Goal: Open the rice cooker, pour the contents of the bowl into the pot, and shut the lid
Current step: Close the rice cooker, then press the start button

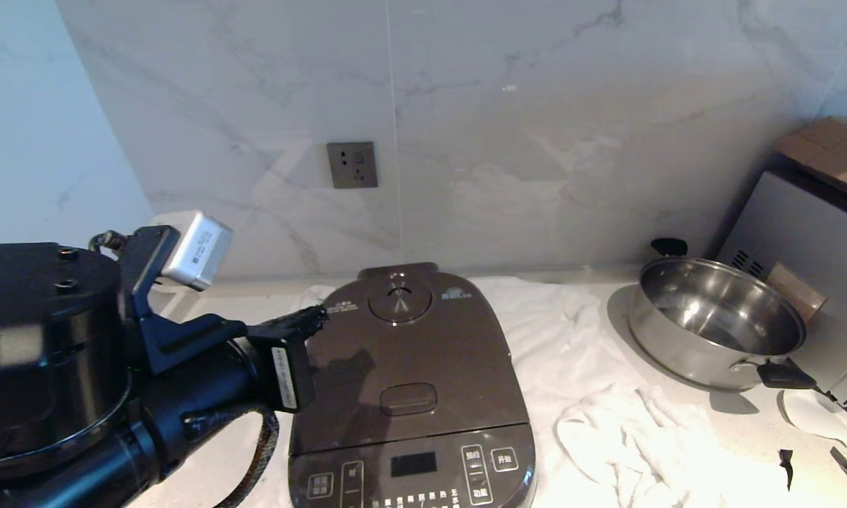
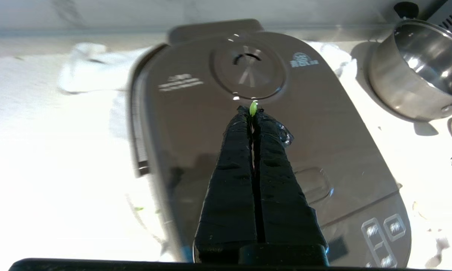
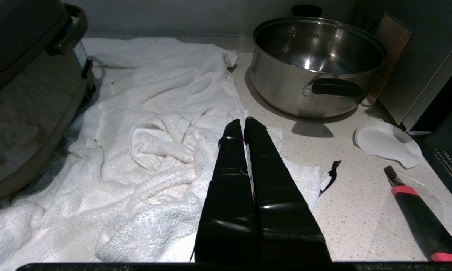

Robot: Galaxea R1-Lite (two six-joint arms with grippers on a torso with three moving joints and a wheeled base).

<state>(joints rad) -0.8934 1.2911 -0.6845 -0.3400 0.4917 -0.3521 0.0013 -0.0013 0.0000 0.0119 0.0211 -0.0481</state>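
The rice cooker [image 1: 409,381] stands on a white towel [image 1: 606,395] near the back edge of the worktop [image 3: 361,203], and its lid [image 2: 248,124] is down and closed, so the inner pot cannot be seen. The round steam vent [image 1: 400,298] sits toward the back of the lid and the oval release button [image 1: 408,398] toward the front, just behind the button panel [image 1: 409,476].

The left gripper [image 2: 253,110] hangs over the lid, its tips close to the near rim of the steam vent. Its jaws are pressed together, and one small bright-green bit [image 2: 253,108] sticks at the very tip between them; I cannot tell if it is really pinched or only stuck there. From the head view the left arm comes in from the left side and the tips reach the back left part of the lid.

The right gripper [image 3: 244,126] is held back in front of the crumpled towel, to the right of the cooker, with its jaws shut and holding nothing.

A shiny steel pan [image 1: 716,321] with black handles stands toward the back right of the worktop. Near the right front corner lie a piece of white paper [image 3: 384,145] and a utility knife [image 3: 417,210] with a red and black handle. A wall socket [image 1: 352,164] is on the marble wall behind the cooker.
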